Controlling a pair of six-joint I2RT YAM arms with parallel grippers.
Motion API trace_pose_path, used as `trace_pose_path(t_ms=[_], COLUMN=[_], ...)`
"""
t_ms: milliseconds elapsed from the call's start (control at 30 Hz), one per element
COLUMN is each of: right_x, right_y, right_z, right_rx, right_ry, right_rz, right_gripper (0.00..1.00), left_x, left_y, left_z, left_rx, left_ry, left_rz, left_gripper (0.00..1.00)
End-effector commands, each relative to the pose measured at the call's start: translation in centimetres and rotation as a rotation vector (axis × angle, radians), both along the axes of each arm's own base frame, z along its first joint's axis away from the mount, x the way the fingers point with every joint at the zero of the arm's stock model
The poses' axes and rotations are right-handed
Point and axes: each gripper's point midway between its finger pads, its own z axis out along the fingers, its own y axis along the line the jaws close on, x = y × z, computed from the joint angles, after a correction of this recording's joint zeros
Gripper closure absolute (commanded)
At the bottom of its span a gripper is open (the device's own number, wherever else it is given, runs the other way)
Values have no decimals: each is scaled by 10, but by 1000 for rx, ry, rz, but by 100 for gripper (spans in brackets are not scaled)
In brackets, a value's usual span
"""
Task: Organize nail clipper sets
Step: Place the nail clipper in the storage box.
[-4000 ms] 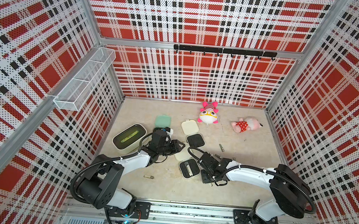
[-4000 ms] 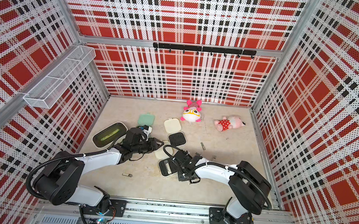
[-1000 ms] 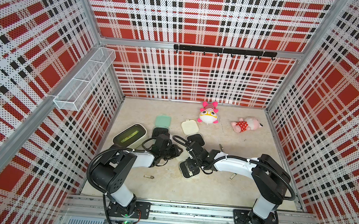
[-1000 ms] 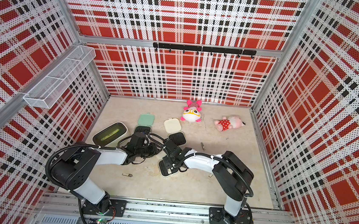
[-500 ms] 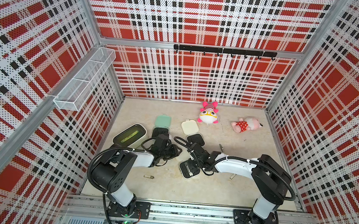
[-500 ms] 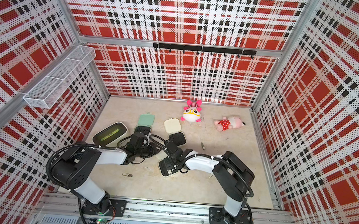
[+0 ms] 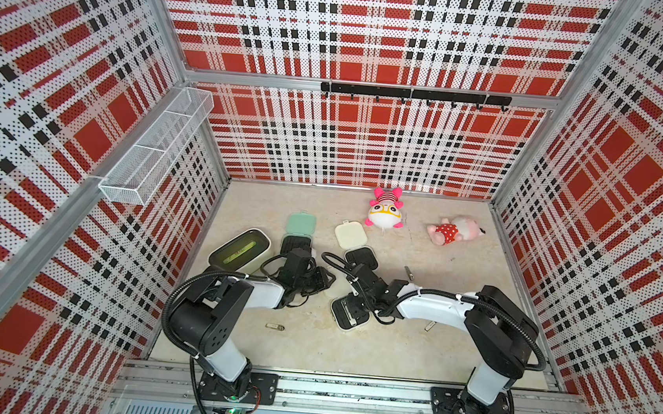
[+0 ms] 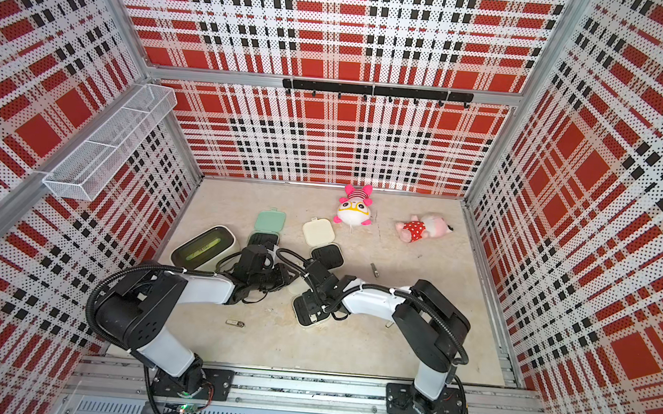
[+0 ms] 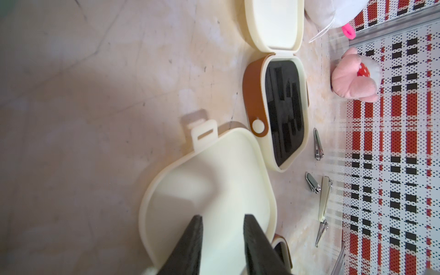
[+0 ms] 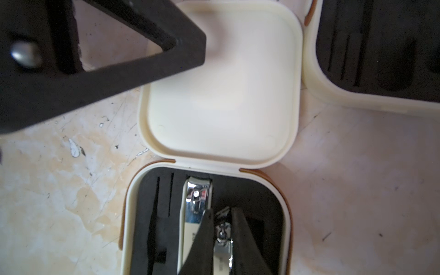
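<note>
- The right gripper [image 10: 222, 212] is down over the near case [image 10: 127, 214], its jaws closed narrowly on a small clipper [image 10: 222, 234] just above the black insert.
- Four seconds ago this gripper was beside the case, on the side toward the worktop's [image 7: 309, 349] right edge, and the arm's elbow stood further out. The arm is now folded in.
- A large clipper [image 10: 197, 197] lies in a slot of the same insert, just beside the held one.
- The left gripper [image 9: 223, 217] hangs over that case's open lid [image 10: 221, 95]. Its jaws are a narrow gap apart with nothing between them. I cannot tell whether the tips touch the lid.
- Four seconds ago the left wrist hid the base of the mint case [image 7: 300, 223]. It has since drawn toward the front edge and the base now shows.
- Over the last second neither arm has visibly moved.
- The near case sits mid-worktop toward the front. The far case [image 7: 361, 256] lies open and empty just behind it. The mint case is open toward the left edge, by the bin [image 7: 256, 263]. None of these has shifted.
- Loose clippers lie where they were, one [image 7: 409, 272] right of the far case and one [image 7: 274, 326] toward the front left.
</note>
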Motion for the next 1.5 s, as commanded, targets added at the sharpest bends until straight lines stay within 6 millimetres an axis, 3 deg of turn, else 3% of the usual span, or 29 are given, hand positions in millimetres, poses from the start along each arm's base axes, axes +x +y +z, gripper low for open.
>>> trace_pose_path(t_ms=[0, 967, 1400, 1467], right_x=[-8, 16, 20, 20], right_y=[-15, -9, -6, -5], right_z=[-16, 23, 40, 42], right_rx=[-58, -32, -5, 0], right_ry=[38, -74, -100, -100], right_rz=[-7, -60, -59, -56], right_gripper=[84, 65, 61, 66], left_x=[-2, -3, -4, -3], left_y=[2, 2, 3, 3], left_z=[-5, -7, -8, -8], left_rx=[2, 3, 6, 5], left_ry=[5, 11, 14, 13], left_rz=[-5, -6, -6, -5], left_gripper=[66, 66, 66, 66])
